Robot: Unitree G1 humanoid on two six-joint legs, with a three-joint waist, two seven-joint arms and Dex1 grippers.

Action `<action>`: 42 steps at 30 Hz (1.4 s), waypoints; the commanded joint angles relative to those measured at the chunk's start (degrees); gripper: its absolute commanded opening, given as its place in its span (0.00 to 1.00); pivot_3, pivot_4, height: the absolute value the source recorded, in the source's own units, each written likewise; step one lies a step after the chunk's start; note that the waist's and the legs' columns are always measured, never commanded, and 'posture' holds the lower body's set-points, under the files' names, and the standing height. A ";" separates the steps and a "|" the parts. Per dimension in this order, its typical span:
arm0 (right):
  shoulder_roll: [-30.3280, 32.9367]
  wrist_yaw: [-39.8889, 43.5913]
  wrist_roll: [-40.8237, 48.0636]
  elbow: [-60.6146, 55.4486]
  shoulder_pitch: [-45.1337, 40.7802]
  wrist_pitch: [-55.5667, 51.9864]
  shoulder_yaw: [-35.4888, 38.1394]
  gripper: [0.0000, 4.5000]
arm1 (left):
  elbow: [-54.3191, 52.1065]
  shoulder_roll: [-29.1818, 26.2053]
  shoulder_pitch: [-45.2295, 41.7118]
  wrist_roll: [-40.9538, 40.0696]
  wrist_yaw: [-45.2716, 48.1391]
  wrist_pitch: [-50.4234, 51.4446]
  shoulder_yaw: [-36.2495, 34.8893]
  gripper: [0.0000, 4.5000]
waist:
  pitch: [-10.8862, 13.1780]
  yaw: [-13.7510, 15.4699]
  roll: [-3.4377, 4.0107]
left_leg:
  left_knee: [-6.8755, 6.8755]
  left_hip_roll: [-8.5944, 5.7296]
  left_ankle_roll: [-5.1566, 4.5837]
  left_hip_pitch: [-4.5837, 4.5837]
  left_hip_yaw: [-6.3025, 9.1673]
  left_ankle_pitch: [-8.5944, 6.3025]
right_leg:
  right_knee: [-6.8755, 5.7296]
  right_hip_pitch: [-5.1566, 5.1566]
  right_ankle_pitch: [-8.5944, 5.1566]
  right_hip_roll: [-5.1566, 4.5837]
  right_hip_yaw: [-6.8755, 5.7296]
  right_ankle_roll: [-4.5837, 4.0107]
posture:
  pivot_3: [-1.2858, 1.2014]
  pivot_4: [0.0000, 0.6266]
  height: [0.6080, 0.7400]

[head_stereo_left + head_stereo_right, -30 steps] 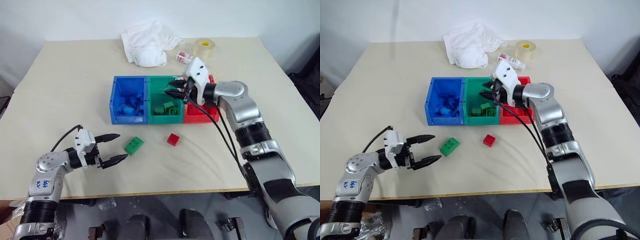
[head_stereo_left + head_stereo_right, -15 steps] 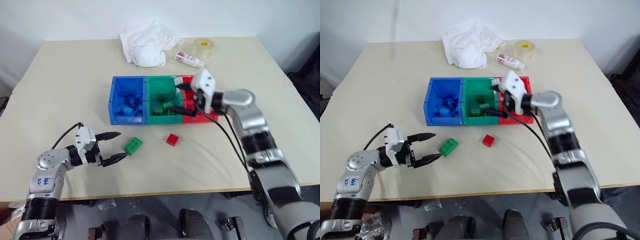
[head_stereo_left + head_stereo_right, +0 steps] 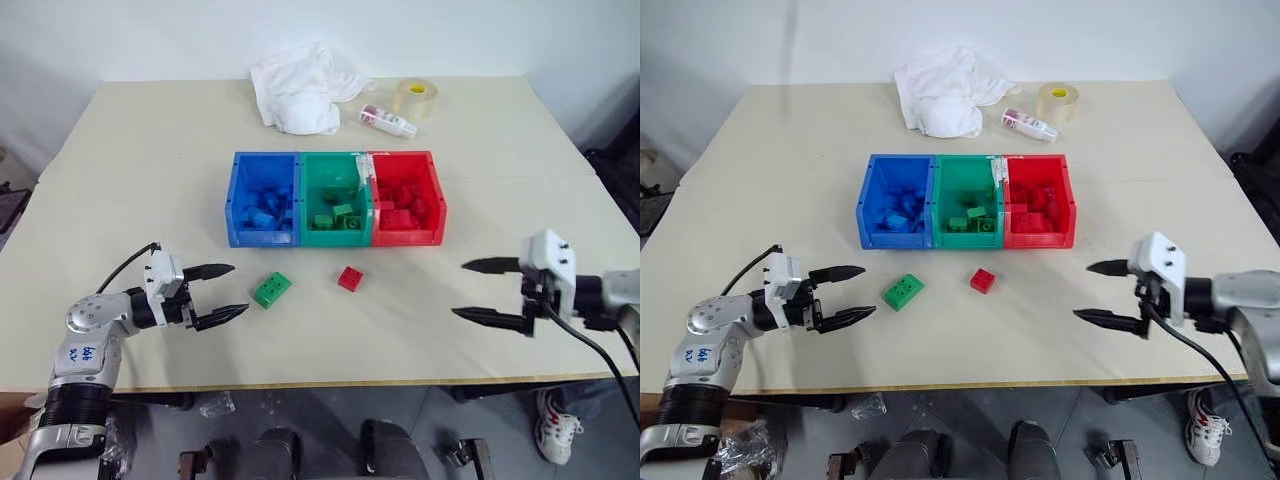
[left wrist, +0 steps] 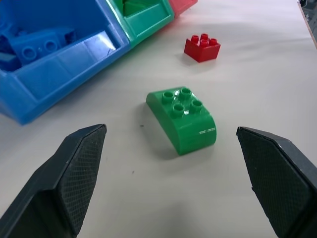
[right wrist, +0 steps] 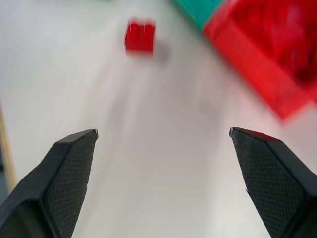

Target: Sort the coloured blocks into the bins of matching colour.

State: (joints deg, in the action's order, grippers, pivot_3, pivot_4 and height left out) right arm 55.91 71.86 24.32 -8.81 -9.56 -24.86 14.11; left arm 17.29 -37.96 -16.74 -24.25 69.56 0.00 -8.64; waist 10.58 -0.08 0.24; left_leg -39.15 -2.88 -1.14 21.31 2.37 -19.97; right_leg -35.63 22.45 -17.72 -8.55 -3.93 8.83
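Three joined bins stand mid-table: blue (image 3: 260,237), green (image 3: 335,237) and red (image 3: 408,237), each with several blocks of its own colour inside. In front of them on the bare table lie a green block (image 3: 271,290) and a red block (image 3: 350,278). My left gripper (image 3: 238,289) is open, level with the table, its tips just left of the green block (image 4: 182,119) without touching it. Near the front right my right gripper (image 3: 459,289) is open and empty, pointing toward the red block (image 5: 140,35) from well to its right.
A crumpled white cloth (image 3: 300,85), a roll of clear tape (image 3: 414,98) and a small pink-and-white bottle (image 3: 388,120) lie behind the bins. The table's front edge (image 3: 330,380) runs just below both grippers.
My right gripper has pulled back from over the green bin to the front right of the table and has opened wide. The left gripper has stayed beside the green block.
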 commanded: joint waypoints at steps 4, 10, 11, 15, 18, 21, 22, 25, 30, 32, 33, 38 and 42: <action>-2.43 -4.17 1.74 -4.43 -5.71 -4.25 -4.60 0.99 | 0.33 -0.32 -1.61 0.18 0.30 -1.22 -0.50 1.00 | 0.00 -0.10 0.00 | -0.01 0.03 0.00 -0.03 -0.03 0.00 | -0.01 0.02 0.00 0.01 0.02 0.00 | 0.52 0.24 1.00; -12.92 -10.04 -2.60 -1.26 -13.94 -4.83 -16.44 0.99 | -2.25 0.85 -0.42 -0.28 -0.73 -0.84 -0.15 1.00 | 0.00 0.00 -0.01 | 0.00 0.03 0.01 -0.01 0.05 0.00 | 0.00 0.03 0.00 0.01 -0.01 0.00 | 0.52 0.24 1.00; -14.26 -10.69 -3.65 -0.09 -15.01 -4.43 -17.99 0.99 | -2.83 0.99 0.01 -0.30 -0.87 -0.75 -0.16 1.00 | 0.00 -0.04 -0.01 | 0.00 0.01 0.01 0.01 0.06 0.00 | 0.00 0.04 0.00 0.00 -0.01 0.00 | 0.52 0.24 1.00; -23.30 -14.86 -9.73 9.49 -21.78 -0.27 -25.38 0.99 | -5.65 1.76 2.48 -0.95 -2.06 -0.35 -0.69 1.00 | -0.01 -0.15 -0.01 | -0.03 -0.03 0.01 0.01 0.15 0.00 | -0.05 0.04 0.00 -0.01 -0.01 0.00 | 0.52 0.24 1.00; -26.78 -16.11 -12.04 14.31 -24.26 1.95 -26.81 0.99 | -7.37 1.92 4.17 -1.21 -2.83 -0.06 -1.15 1.00 | -0.01 -0.40 -0.01 | 0.01 -0.02 0.02 0.01 0.15 0.01 | -0.09 0.10 0.00 0.01 -0.01 0.00 | 0.52 0.24 1.00; -27.91 -15.86 -13.36 16.95 -25.15 3.60 -27.58 0.99 | -8.52 1.70 5.50 -1.50 -3.47 0.31 -1.76 1.00 | -0.01 -0.16 -0.01 | 0.04 -0.07 0.02 0.01 0.25 0.01 | -0.15 0.10 0.00 0.00 -0.03 -0.01 | 0.52 0.24 1.00; -28.17 -15.59 -13.51 17.38 -25.26 4.14 -27.69 0.99 | -8.72 1.67 5.74 -1.53 -3.63 0.39 -1.88 1.00 | -0.01 -0.15 -0.01 | 0.03 -0.10 0.01 0.01 0.28 0.01 | -0.15 0.09 0.00 -0.01 -0.03 0.00 | 0.52 0.24 1.00; -28.94 -15.89 -13.05 16.30 -25.13 3.93 -27.19 0.80 | -9.34 1.69 6.24 -1.59 -4.07 0.55 -2.03 1.00 | -0.01 -0.19 -0.01 | -0.01 -0.12 0.00 0.01 0.28 0.00 | -0.14 0.05 0.00 -0.02 -0.01 0.00 | 0.52 0.24 1.00; -28.12 -15.80 -12.10 12.92 -24.46 3.11 -25.34 0.41 | -9.36 1.80 6.02 -1.51 -4.38 0.78 -1.80 1.00 | -0.01 -0.34 0.00 | 0.00 -0.08 0.02 0.01 0.26 0.01 | -0.16 0.08 0.00 0.01 -0.01 -0.01 | 0.52 0.24 1.00; -27.58 -15.81 -11.26 10.77 -24.42 2.41 -24.03 0.32 | -8.97 1.83 5.60 -1.45 -4.35 0.77 -1.62 1.00 | -0.01 -0.33 0.00 | 0.00 -0.08 0.02 0.00 0.26 0.01 | -0.16 0.08 0.00 0.01 -0.01 -0.01 | 0.52 0.24 1.00; -27.07 -15.88 -10.23 8.74 -24.38 1.42 -22.76 0.32 | -8.65 1.90 5.35 -1.38 -4.31 0.68 -1.50 1.00 | -0.01 -0.29 0.00 | 0.00 -0.08 0.01 0.01 0.26 0.01 | -0.16 0.08 0.00 0.01 -0.01 -0.01 | 0.52 0.24 1.00; -22.98 -17.34 -7.99 5.18 -26.98 -0.99 -16.11 0.32 | -7.57 2.40 4.44 -1.15 -3.77 0.30 -0.68 1.00 | -0.01 -0.06 -0.01 | 0.00 -0.09 0.01 0.01 0.26 0.01 | -0.15 0.06 0.00 0.00 -0.01 -0.01 | 0.52 0.24 1.00; -20.57 -19.75 -9.73 11.94 -32.59 2.26 -12.86 0.32 | -6.93 2.96 3.54 -0.92 -3.32 0.46 0.05 1.00 | -0.01 -0.17 0.00 | -0.01 -0.10 0.01 0.01 0.21 0.01 | -0.14 0.07 0.00 0.00 0.02 0.00 | 0.52 0.24 1.00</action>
State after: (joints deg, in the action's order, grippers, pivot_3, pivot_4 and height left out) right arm 35.00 53.07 14.62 2.51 -41.35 -24.52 -0.48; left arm 10.24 -35.09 -13.03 -24.68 65.85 0.78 -8.67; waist 10.57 -0.25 0.23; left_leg -39.14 -2.97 -1.13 21.31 2.58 -19.96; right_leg -35.77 22.52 -17.72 -8.54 -3.91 8.82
